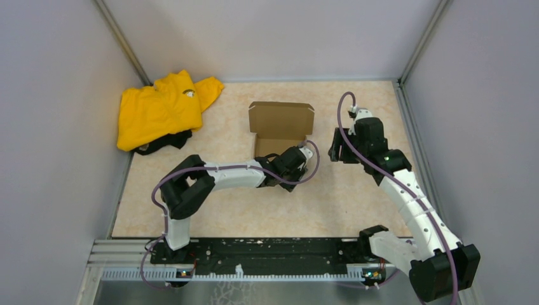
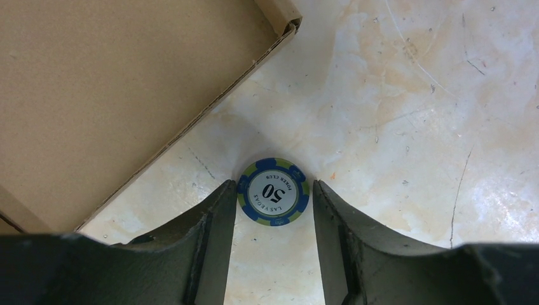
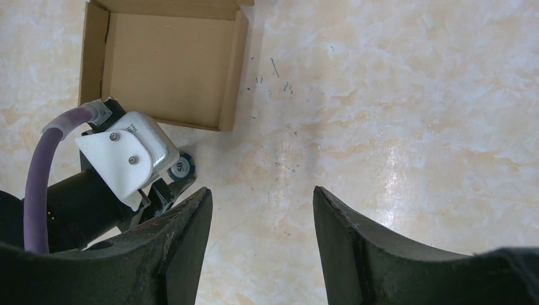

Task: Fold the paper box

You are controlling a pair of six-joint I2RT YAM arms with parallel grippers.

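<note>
Left gripper [image 2: 274, 188], jaws open, straddling a poker chip [image 2: 273, 192]; paper box [image 2: 114, 95] edge just left of them. Right gripper [image 3: 262, 190], jaws open over table [image 3: 413, 127], apart from the box.

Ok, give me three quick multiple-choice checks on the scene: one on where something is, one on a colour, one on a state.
1. The chip lies:
A) on the table beside the box, between the left end effector's fingers
B) inside the box
C) on the box's lid

2. The chip's rim is:
A) red and white
B) black and gold
C) blue and green

3. The right end effector is:
A) shut on the chip
B) open and empty
C) shut on a box flap

Answers:
1 A: the left wrist view shows it on the table between the fingers, next to the box wall.
2 C: blue and green blocks ring the white centre.
3 B: its fingers stand apart over the table with nothing between them.
</note>
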